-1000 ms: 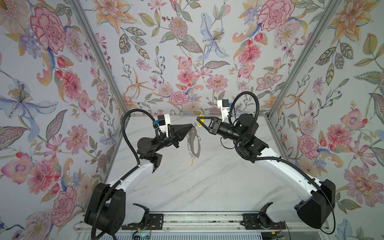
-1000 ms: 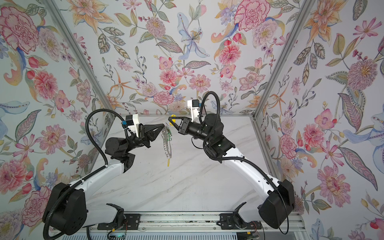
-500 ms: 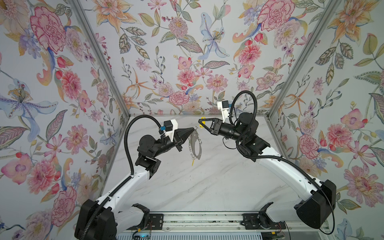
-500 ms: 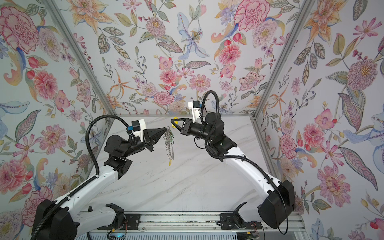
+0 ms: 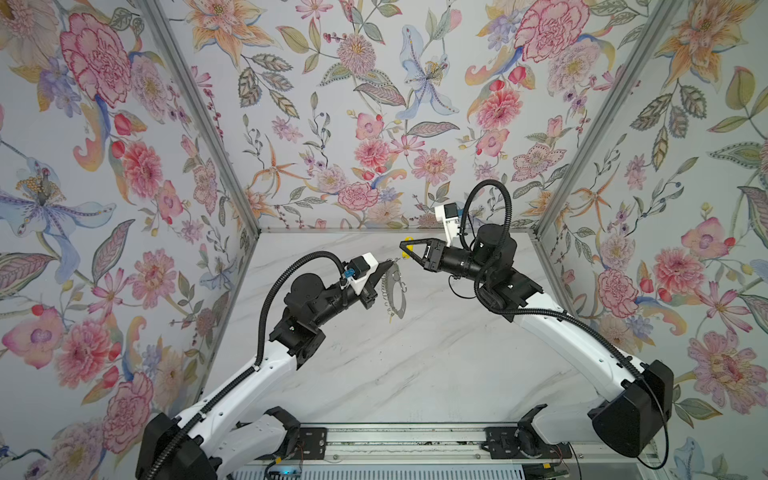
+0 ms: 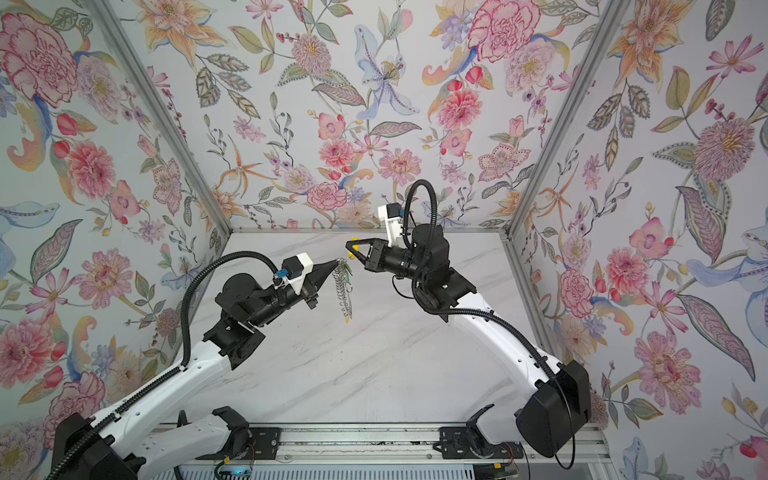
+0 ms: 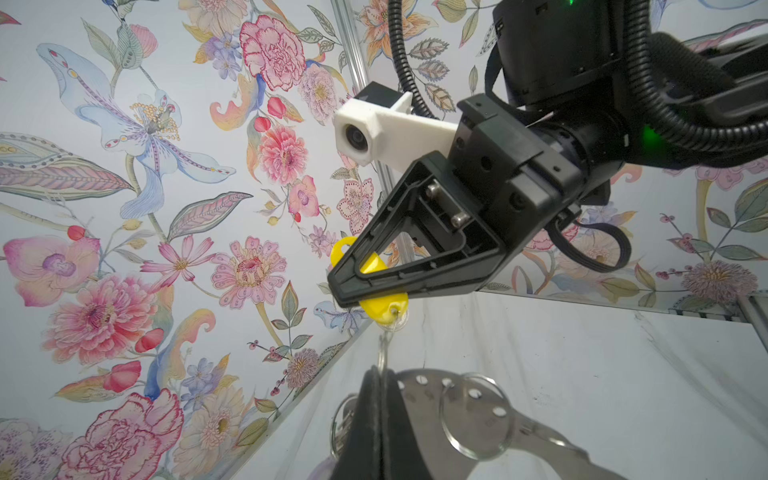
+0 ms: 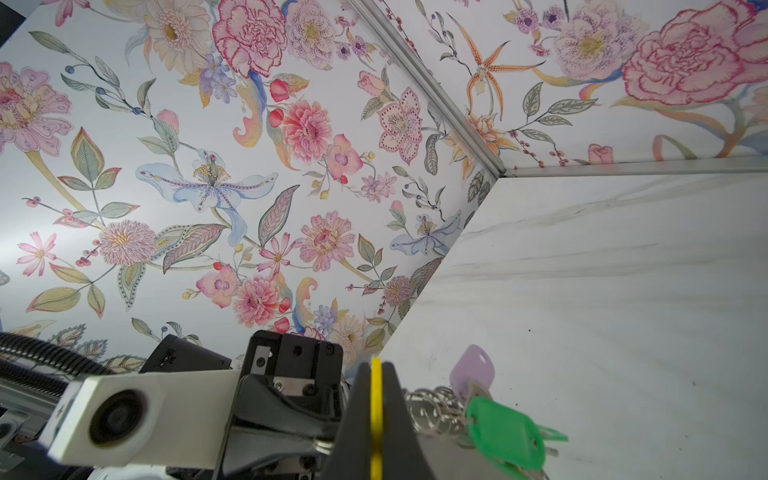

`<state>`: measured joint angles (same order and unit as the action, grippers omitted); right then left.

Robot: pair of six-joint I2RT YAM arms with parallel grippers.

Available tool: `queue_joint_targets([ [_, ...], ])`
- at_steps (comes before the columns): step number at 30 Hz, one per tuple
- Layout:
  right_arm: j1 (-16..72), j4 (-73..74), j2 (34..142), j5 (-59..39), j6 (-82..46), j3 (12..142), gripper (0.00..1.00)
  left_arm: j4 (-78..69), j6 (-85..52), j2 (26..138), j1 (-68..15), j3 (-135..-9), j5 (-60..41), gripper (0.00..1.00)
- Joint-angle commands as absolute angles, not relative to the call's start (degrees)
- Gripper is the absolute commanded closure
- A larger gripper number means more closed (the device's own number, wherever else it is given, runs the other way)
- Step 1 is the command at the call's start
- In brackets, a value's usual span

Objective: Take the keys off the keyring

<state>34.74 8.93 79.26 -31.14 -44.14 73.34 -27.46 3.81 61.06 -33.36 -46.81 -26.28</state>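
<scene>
**A:** Where's the keyring?

**B:** The keyring point(image 5: 397, 291) hangs in the air above the bench point(image 5: 415, 374) with its long axis pointing down. The left pincer point(image 5: 388, 262) pinches it at the top rim, jaws closed tight on the plate.

**A:** And the key being worked on?

**B:** The yellow-tagged key point(image 7: 382, 309) is clamped flat between the closed jaws of the right pincer point(image 7: 345, 291). It sits just beside the top of the ring and is joined to it by a wire loop point(image 7: 385, 353) (the loop looks strung nearly straight between the two).

**A:** So which way does it lie?

**B:** From the left pincer's grip, it lies up and off toward the right arm's side. The right arm is plainly nearer, since it has the tag in its grip. I'd judge the coming move turns on that line. The pull should run along the loop and away from the plate's rim, with the left pincer holding firm.

**A:** Any others left?

**B:** A green-tagged key point(image 8: 505, 432) and a pale lilac-tagged key point(image 8: 473, 370) dangle from the ring's loops, so the job seems far from finished.
</scene>
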Motion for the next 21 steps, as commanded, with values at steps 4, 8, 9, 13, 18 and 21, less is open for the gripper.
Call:
queue_joint_targets([
  [4,29.12,8.44,78.13,-22.06,-39.17,77.89,1.0,-25.64,11.62,57.02,-33.8,-48.61,-16.52,1.0],
  [8,29.11,8.36,78.0,-21.93,-37.7,78.3,1.0,-25.49,12.97,56.42,-34.51,-47.82,-14.32,1.0],
  [9,29.14,8.2,77.89,-21.83,-37.27,78.43,1.0,-25.26,13.22,56.55,-34.5,-47.86,-14.07,1.0],
  [13,29.26,7.48,77.78,-21.9,-35.39,79.8,1.0,-23.05,13.2,58.47,-34.54,-49.25,-13.74,1.0],
  [18,30.6,1.15,79.43,-22.87,-31.12,85.82,1.0,-24.22,8.9,62.65,-34.56,-49.73,-14.99,1.0],
  [21,31.36,0.03,80.1,-23.29,-30.42,87.51,1.0,-25.62,7.65,64.68,-34.54,-49.52,-16.24,1.0],
])
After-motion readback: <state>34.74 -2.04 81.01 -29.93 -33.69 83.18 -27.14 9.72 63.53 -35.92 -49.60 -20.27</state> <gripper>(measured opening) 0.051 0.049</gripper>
